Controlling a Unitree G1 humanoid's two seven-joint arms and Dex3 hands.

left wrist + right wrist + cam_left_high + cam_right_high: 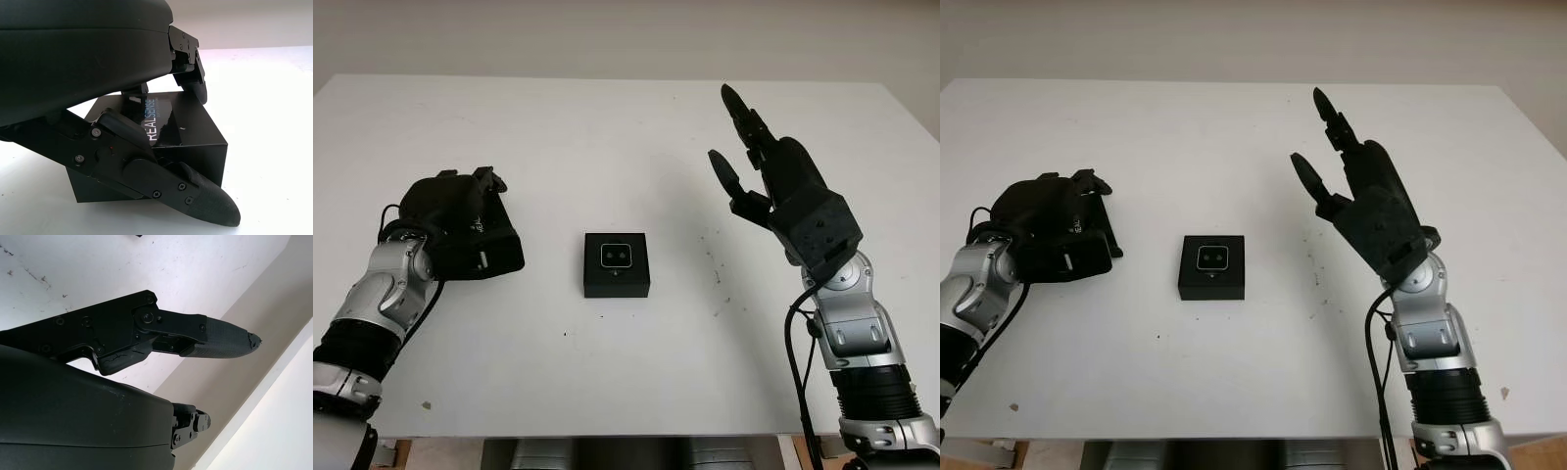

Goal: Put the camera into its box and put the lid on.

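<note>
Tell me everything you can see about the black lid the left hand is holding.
The lid is a glossy black box top, apparently cardboard, with REALSENSE printed on its top face. It sits on the white table at the robot's left, apart from the open box. The left hand covers it, fingers clasping its sides.

The table (607,127) has a smooth, matt white top, marked with small dark scuffs right of centre in the head views. The box (617,264) at frame centre looks like matt black card, and the camera (618,255) set in it has a black face with a thin pale rim. The lid (166,122) under the left hand (460,211) is black with a glossy top carrying white print. Both hands, the right hand (773,186) included, have smooth black plastic shells with screw heads and textured, rubbery-looking fingertips (210,205). The forearms are brushed silver metal with black ribbed sleeves.
</note>
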